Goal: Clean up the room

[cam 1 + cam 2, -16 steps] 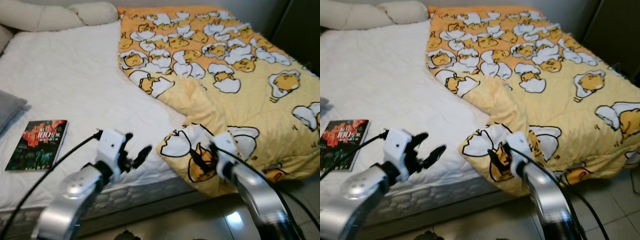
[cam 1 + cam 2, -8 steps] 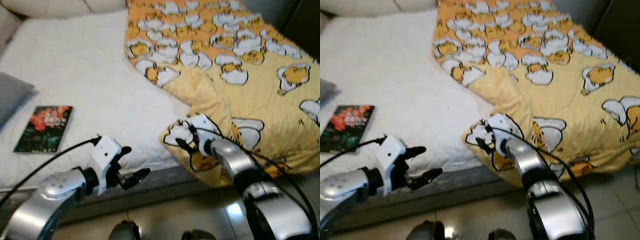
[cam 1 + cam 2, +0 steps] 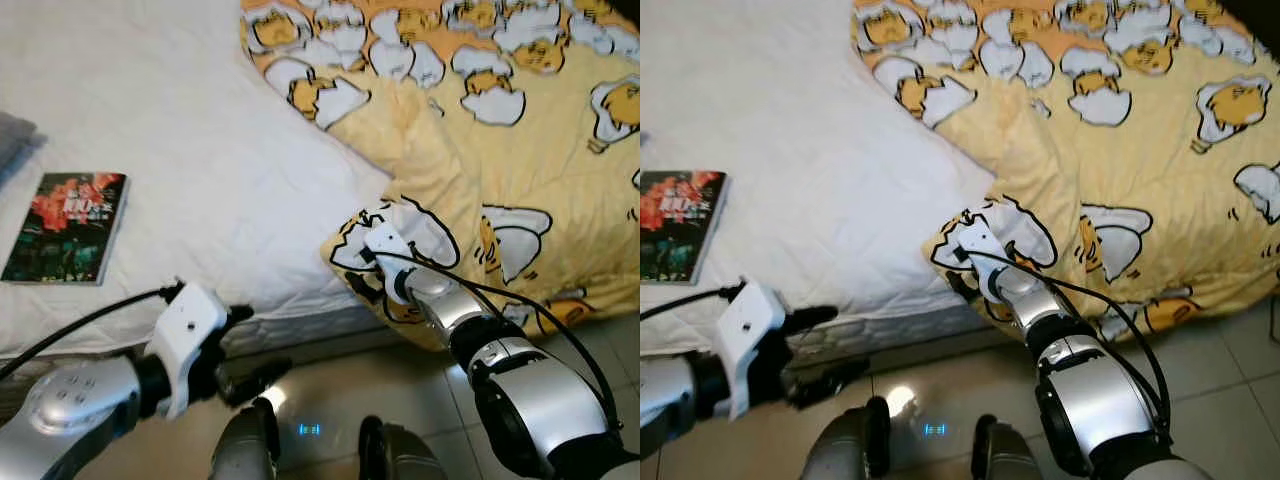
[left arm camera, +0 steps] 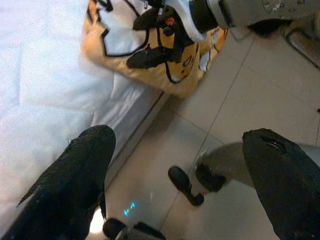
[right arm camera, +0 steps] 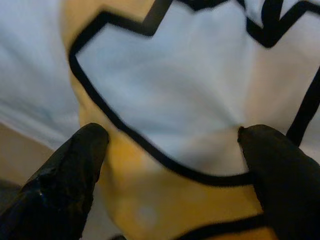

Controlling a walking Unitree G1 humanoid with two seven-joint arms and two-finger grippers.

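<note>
Yellow quilted blanket printed with white-and-yellow egg figures (image 3: 520, 130), spread over the right half of a bed with a white quilted mattress cover (image 3: 180, 130), its near corner bunched and hanging over the bed's front edge toward a pale glossy tiled floor (image 3: 1240, 350). Right gripper (image 5: 170, 165) pressed up against that hanging corner, jaws spread wide with the printed fabric lying between the two black fingers (image 5: 65, 185), not yet pinched. Left gripper (image 3: 262, 372) held low in front of the mattress edge, above the floor, well apart from the blanket, jaws wide open and holding nothing. Dark-covered book with red flowers and pale lettering (image 3: 65, 226) lying flat on the left part of the mattress cover, well apart from both grippers. Grey cushion corner (image 3: 14, 140) at the far left edge of the bed.
</note>
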